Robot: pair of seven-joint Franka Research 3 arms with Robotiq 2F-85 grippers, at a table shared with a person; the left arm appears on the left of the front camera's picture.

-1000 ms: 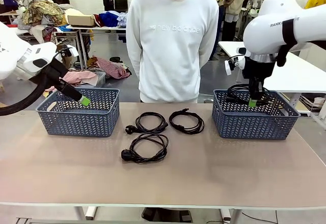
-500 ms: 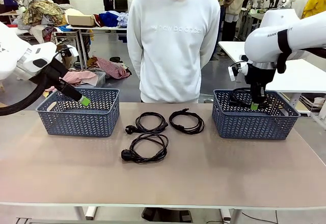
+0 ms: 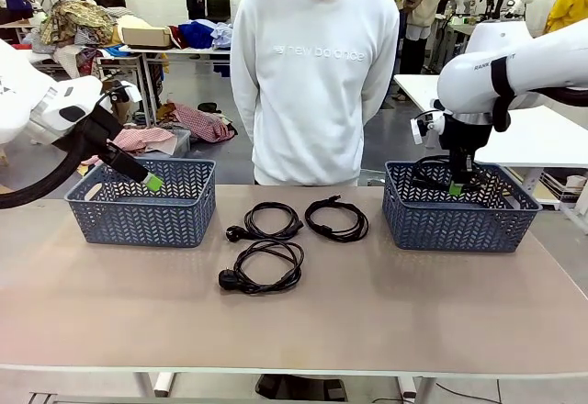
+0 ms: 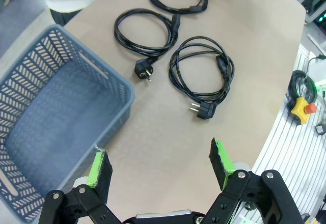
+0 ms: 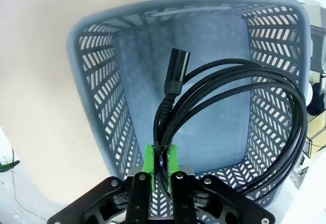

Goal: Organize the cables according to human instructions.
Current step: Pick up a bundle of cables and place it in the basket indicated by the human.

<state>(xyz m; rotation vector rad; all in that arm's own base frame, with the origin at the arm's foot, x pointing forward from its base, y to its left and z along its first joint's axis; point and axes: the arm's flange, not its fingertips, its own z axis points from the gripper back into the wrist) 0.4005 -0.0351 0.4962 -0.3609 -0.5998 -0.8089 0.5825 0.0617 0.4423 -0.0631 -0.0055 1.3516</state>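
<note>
Over the blue-grey woven plastic right basket point(image 3: 450, 225) at the right of the frame, the right claw point(image 3: 456, 186) points straight down, its green pads clenched on strands of a thin black looped cable point(image 5: 229, 86) whose cylindrical end hangs inside the basket. At the left, the left claw point(image 4: 160, 163) slants down, pads spread wide and released, above the left basket point(image 3: 138, 216), while three round black coils point(image 3: 265, 268) lie on the smooth beige desk point(image 3: 413, 312) between the baskets. Compared with a second ago, the right arm has shifted only slightly; the coils and left arm are unchanged.
</note>
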